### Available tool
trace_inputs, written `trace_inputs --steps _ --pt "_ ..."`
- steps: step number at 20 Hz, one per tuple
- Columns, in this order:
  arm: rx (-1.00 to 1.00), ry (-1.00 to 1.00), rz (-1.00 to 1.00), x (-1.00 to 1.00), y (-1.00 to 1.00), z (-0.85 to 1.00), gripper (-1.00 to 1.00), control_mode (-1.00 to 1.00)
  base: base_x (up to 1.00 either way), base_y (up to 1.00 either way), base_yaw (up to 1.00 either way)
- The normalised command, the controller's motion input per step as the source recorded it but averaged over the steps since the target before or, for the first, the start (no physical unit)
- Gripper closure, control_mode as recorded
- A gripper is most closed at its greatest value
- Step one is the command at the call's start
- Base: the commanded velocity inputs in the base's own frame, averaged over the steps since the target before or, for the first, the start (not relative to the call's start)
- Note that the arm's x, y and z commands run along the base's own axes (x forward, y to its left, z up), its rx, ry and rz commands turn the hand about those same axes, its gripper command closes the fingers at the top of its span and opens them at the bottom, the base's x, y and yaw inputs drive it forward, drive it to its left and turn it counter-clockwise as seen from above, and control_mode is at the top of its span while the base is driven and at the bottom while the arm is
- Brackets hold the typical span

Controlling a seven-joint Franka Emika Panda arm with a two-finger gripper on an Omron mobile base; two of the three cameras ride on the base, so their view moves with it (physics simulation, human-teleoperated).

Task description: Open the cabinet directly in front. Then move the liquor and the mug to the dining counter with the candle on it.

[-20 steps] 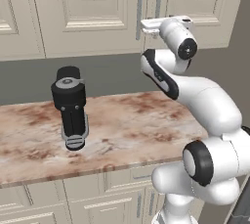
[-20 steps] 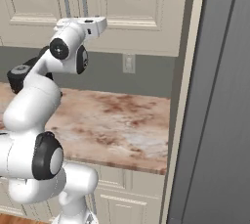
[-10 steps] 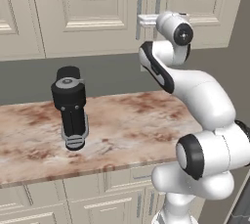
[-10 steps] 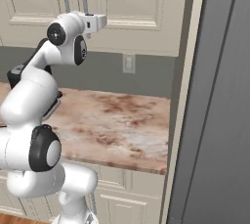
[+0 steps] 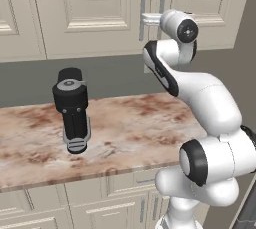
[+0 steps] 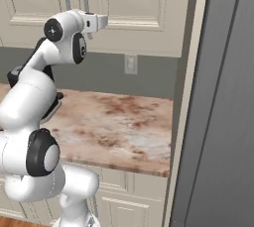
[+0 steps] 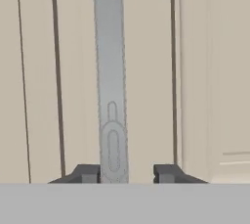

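Cream cabinet [image 5: 90, 13] doors shut; gripper [image 7: 127, 173] fingers straddle grey bar handle [image 7: 110, 71], closed partway, left fingertip [image 7: 87, 173] touching.

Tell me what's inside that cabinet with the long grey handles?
Nothing inside can be seen: the cabinet doors are shut and hide everything. The end effector sits at one grey handle, a finger on each side, with a gap on one side.

gripper [image 5: 144, 19] at cabinet [image 5: 90, 13] handle; black appliance [image 5: 73, 109] on counter [image 5: 130, 133]
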Motion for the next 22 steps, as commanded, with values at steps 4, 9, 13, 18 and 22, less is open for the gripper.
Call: trace_inputs --steps 4,9,13,18,22 --pt "0.0 0.0 0.0 0.0 0.0 0.0 1.0 -1.0 0.0 0.0 0.0" --pt "0.01 0.0 -0.01 -0.33 -0.07 0.16 1.0 -1.0 0.0 0.0 0.0" --pt "0.05 0.0 -0.05 -0.67 -0.3 0.3 1.0 -1.0 0.0 0.0 0.0" --pt "0.07 0.0 -0.07 -0.75 -0.38 0.34 1.0 -1.0 0.0 0.0 0.0" --pt "0.07 0.0 -0.07 -0.8 -0.4 0.28 1.0 -1.0 0.0 0.0 0.0"
